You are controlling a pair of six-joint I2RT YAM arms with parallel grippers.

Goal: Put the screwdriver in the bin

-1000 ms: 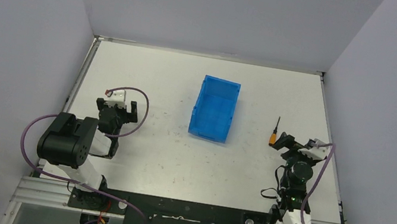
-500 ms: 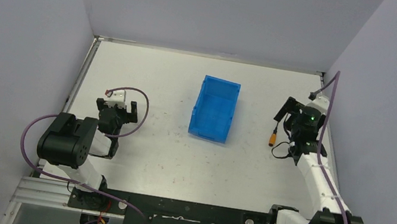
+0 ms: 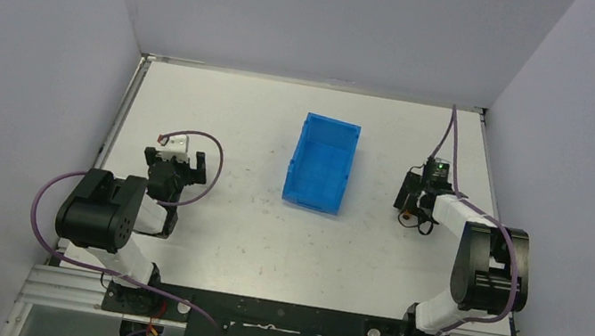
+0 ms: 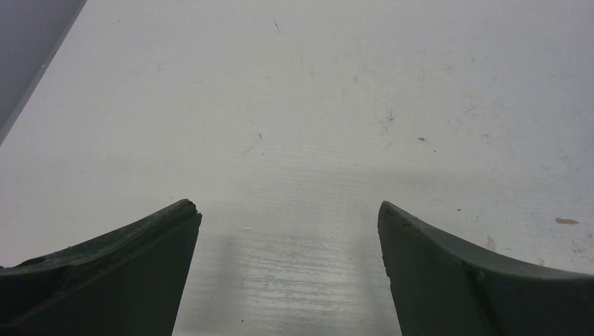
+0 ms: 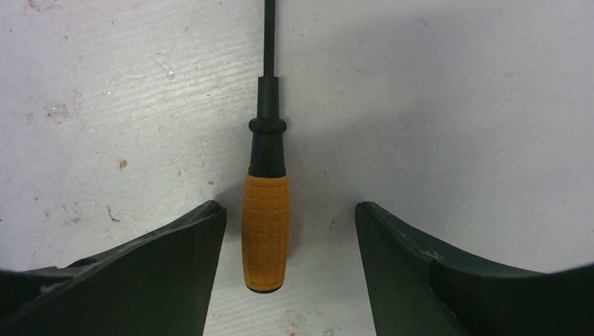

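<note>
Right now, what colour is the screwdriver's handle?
The screwdriver handle is orange with a small grid pattern, clearest in the right wrist view.

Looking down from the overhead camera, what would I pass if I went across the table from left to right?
left arm's black two-finger gripper → bright blue rectangular open-top plastic bin → right arm's black two-finger gripper

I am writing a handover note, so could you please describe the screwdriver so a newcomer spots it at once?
Find the bright blue bin, then look to its right, where the right gripper sits low over the white table. The screwdriver lies flat between its open jaws: the only orange-handled thing, with a thin black shaft.
</note>
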